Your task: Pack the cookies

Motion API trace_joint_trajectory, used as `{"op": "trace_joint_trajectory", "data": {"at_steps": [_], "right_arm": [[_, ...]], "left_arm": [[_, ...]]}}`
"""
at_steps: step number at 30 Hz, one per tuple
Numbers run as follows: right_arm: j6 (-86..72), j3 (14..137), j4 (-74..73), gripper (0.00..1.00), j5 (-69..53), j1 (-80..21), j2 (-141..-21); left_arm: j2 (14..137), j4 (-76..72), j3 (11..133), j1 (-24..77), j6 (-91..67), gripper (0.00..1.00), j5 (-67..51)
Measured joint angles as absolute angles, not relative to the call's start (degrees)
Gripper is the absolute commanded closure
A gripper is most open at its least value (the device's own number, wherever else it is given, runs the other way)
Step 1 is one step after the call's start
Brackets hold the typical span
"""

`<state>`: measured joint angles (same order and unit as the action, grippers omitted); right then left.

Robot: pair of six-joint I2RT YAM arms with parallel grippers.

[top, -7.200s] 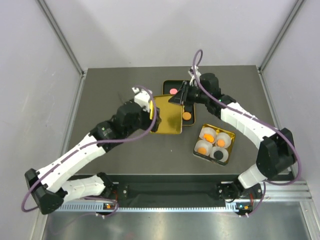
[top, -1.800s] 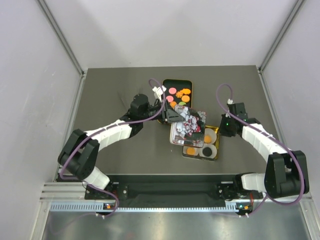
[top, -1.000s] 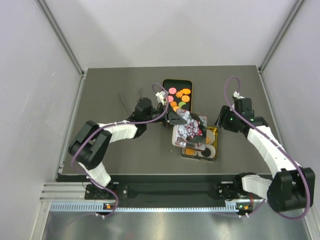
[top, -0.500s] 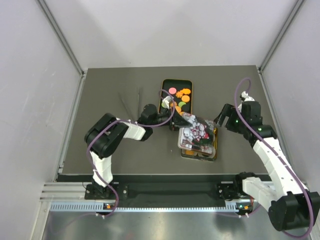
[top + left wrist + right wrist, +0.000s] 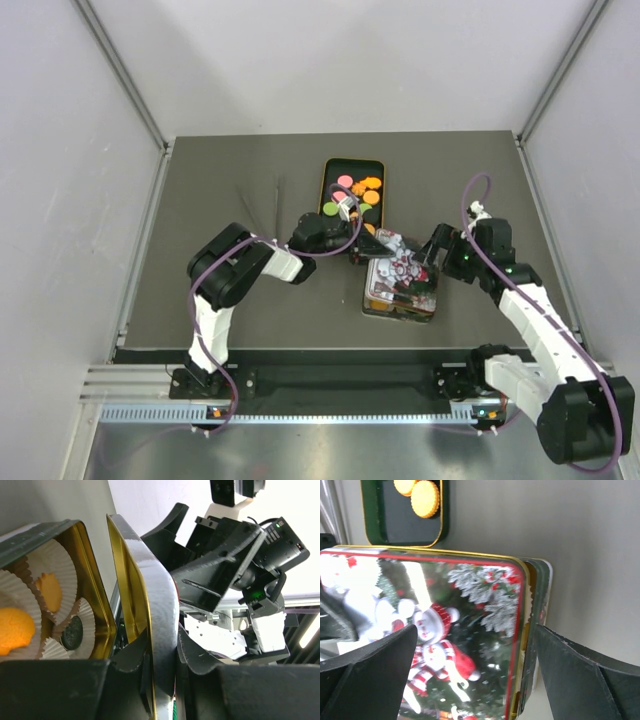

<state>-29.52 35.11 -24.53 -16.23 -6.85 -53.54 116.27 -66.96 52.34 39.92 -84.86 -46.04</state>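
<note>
The left claw (image 5: 162, 652) was pinched narrow on the rim of the lid (image 5: 150, 590). One finger was on the gold inside and one on the outside. The lid stood tilted over the tin (image 5: 90, 585), with a gap showing between them.

The tin sat a little right of the middle of the worktop (image 5: 220, 170), closer to the near edge. From above, the lid's snowman picture hid nearly all of it. The left wrist camera saw inside best. It showed white paper cups (image 5: 55, 565) holding orange cookies (image 5: 15, 630) and one black cookie (image 5: 73, 632). The tin was cut off at the edge of that picture, so the cookies in it could not be counted.

More cookies (image 5: 357, 190) lay on a dark tray (image 5: 326, 185) in the middle of the worktop, close to the far edge. The right wrist camera caught only a corner of the tray, with two orange ones.

The right claw (image 5: 475, 630) was spread wide by the tin's right side, with one finger on each side of the lid. It was too hard to tell whether the fingers touched it. The left part of the snowman picture was blurry there.

Two thin dark sticks (image 5: 262, 203) lay left of the tray, too small to make out.
</note>
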Motion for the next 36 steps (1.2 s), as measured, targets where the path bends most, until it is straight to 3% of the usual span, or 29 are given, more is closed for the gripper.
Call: {"op": "trace_joint_trajectory", "data": {"at_steps": [27,36], "right_arm": [[-30.02,30.59,-18.61,0.00,-18.17,-5.15,-57.69],[-30.02,29.63,-17.93,0.00,-18.72,-4.58,-58.35]], "left_arm": [[122.54,-69.04,54.35,41.23,-85.45,0.96,-44.77],[123.17,-69.14,54.35,40.88,-85.45,0.92,-44.77]]}}
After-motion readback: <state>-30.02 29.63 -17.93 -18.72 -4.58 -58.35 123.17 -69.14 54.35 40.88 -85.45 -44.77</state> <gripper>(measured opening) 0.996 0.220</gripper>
